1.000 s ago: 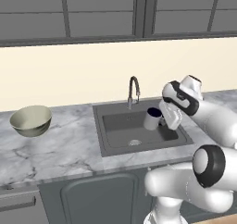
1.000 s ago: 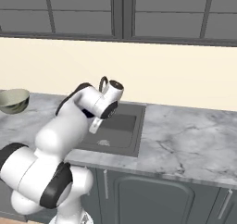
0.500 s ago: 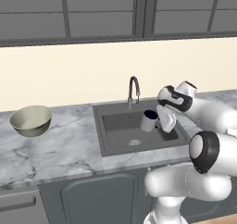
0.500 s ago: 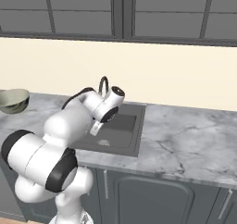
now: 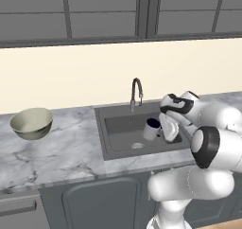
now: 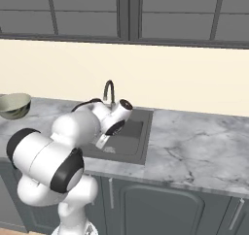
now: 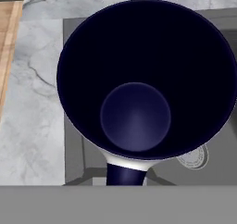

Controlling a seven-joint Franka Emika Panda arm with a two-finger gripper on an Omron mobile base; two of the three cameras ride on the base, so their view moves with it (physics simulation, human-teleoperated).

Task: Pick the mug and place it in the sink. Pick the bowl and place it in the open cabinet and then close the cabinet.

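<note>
From the left base view, a grey marble counter [image 5: 61,152] runs under dark wall cabinets [image 5: 71,13]; the bowl [image 5: 31,123] sits near its left end, and the gripper [image 5: 163,128] pinches the mug [image 5: 151,128] over the sink [image 5: 124,128]. From the right, a cream wall [image 6: 185,83] backs the counter. The hand view looks down into the mug's navy inside above the basin's drain [image 7: 195,157].

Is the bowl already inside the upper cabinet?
No, the bowl sits on the marble counter, left of the sink.
</note>
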